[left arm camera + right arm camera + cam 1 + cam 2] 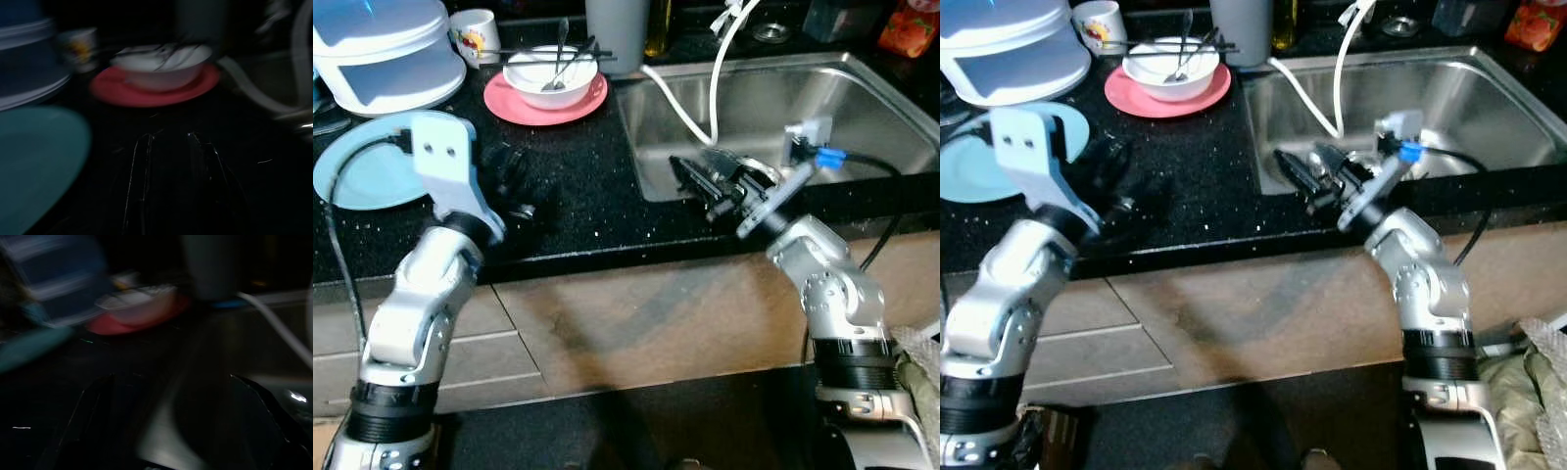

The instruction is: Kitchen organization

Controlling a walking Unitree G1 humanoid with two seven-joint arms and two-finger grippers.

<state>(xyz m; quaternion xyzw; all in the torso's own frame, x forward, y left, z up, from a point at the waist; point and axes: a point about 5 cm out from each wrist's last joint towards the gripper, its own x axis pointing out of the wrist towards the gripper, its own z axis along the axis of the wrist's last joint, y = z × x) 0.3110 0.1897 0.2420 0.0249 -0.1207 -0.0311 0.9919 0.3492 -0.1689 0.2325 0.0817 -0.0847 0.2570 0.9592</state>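
No readable text, labels, brand names or numbers can be made out anywhere. A white mug [475, 34] at about 11 o'clock on the black countertop [578, 186] carries a small red and yellow printed design, too small and blurred to read as words. An orange-red packet [909, 27] at about 1 o'clock, behind the sink [862, 108], shows coloured printing, but no letters are legible. The two wrist views are dark and blurred, and nothing written shows in them.
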